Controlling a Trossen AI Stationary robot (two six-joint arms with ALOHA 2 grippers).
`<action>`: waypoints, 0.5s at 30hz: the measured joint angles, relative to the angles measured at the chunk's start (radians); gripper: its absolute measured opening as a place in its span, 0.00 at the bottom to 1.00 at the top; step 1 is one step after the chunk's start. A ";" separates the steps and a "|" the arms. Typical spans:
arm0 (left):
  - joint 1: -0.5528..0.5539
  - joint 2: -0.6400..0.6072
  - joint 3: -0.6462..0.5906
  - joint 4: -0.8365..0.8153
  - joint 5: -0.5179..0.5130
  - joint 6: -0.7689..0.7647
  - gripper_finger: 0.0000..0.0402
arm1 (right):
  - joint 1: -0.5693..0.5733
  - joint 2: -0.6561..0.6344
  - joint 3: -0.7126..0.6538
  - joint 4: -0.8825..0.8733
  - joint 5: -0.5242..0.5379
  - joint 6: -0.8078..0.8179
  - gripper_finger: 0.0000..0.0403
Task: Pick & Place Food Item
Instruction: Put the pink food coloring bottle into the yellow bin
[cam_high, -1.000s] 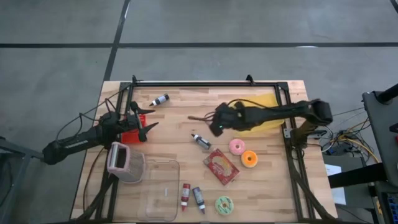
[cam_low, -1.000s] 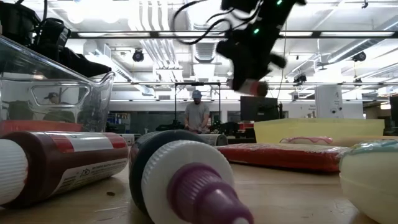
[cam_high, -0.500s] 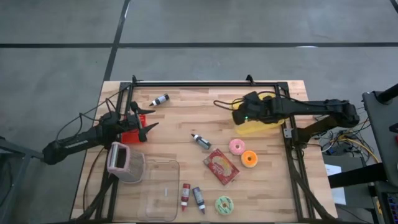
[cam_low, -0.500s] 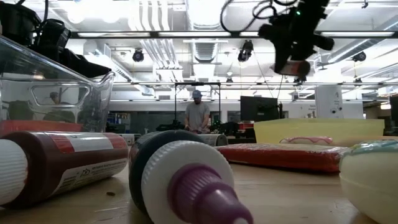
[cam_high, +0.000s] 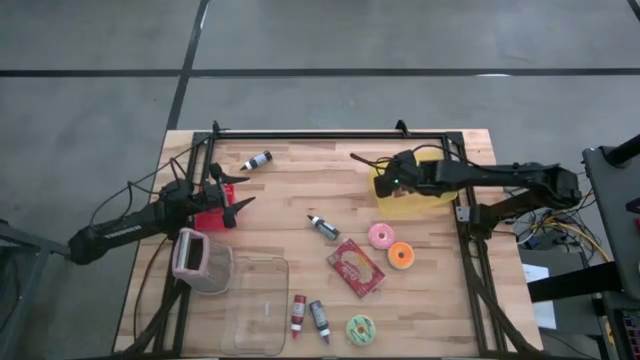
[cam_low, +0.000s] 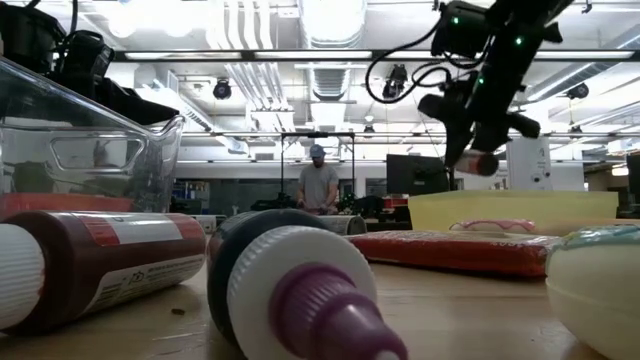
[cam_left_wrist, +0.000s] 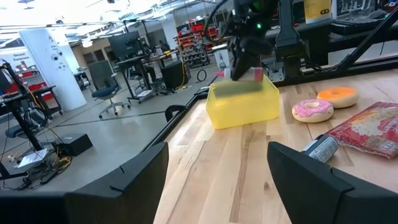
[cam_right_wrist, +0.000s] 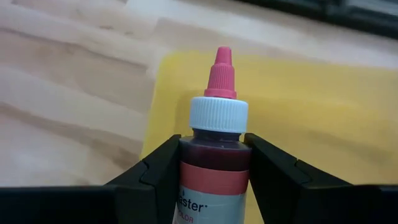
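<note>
A small bottle of red liquid (cam_right_wrist: 214, 171) with a white cap and a pink tip hangs in the air at the left rim of the yellow bin (cam_high: 418, 197), which stands at the table's far right. My right gripper (cam_high: 386, 181) is shut on this bottle. In the low view the bottle (cam_low: 478, 163) shows above the yellow bin (cam_low: 510, 210). My left gripper (cam_high: 238, 200) waits open at the table's left side, level, with nothing between its fingers (cam_left_wrist: 137, 180). My right gripper pinches the bottle's body just below the white cap (cam_right_wrist: 214, 152) between its two fingers (cam_right_wrist: 160, 167). The fingers slant down from the table's right side. The bottle lies along them, tip pointing ahead, lifted clear above the bin's rim.
A pink donut (cam_high: 381, 236), an orange donut (cam_high: 401, 256), a red packet (cam_high: 356, 268) and a green donut (cam_high: 360, 327) lie right of centre. Small bottles (cam_high: 323, 227), (cam_high: 257, 160), (cam_high: 298, 315) lie about. A clear container (cam_high: 255, 305) stands near the front left.
My right gripper has carried the bottle from mid-table toward the table's right edge and somewhat down, rolling its wrist on the way. It now hangs over the yellow bin's left rim, with the bottle still pinched and clear of everything.
</note>
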 joint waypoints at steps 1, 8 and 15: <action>0.000 0.000 0.000 0.000 0.000 0.000 0.69 | 0.000 0.000 -0.016 0.011 -0.007 0.000 0.39; 0.000 0.000 0.000 0.000 0.000 0.000 0.69 | 0.000 0.000 -0.073 0.051 -0.006 0.050 0.39; 0.000 0.000 0.000 0.000 0.000 0.000 0.69 | -0.010 0.010 -0.113 0.128 -0.014 0.046 0.39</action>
